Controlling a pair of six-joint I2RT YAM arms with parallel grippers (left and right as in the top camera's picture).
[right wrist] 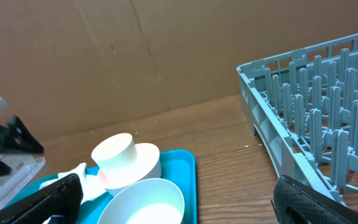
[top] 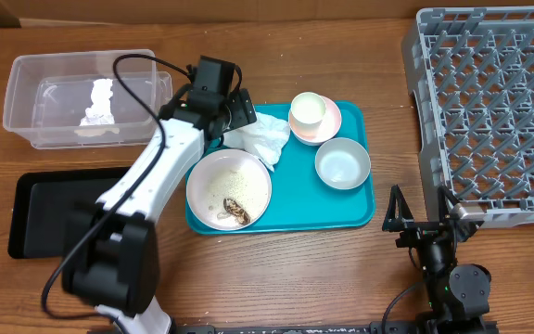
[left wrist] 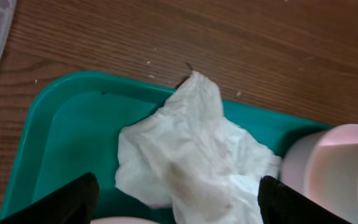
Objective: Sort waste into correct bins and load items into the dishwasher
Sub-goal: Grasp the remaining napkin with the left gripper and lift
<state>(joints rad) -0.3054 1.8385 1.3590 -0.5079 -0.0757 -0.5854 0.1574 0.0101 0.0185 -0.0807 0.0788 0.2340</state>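
Looking through the left wrist camera, I see the napkin [left wrist: 191,155] directly below and a little ahead of the left gripper [left wrist: 182,202], lying between the two fingers [left wrist: 67,202]. They stand wide apart and hold nothing. The napkin lies crumpled on the far left corner of the tray [left wrist: 73,137], and its pointed end reaches over the tray rim toward the bare table [left wrist: 260,43]. In this view its long axis runs away from me, from the near bulk to that far point, so it crosses the line on which the fingers close. I judge this good for a pinch. The thick part sits slightly nearer to my right finger, close to the cup [left wrist: 334,168], while on the left side some bare tray shows between finger and paper. From overhead, the left gripper [top: 235,125] hangs just at the napkin [top: 260,139], between the tub [top: 26,102] and the plate [top: 228,188]. The right gripper [top: 425,218] is well apart at the near edge of the table, fully open and empty, so the left arm is clearly the nearer one. I think the next move needs only a straight descent, with care not to touch the cup.
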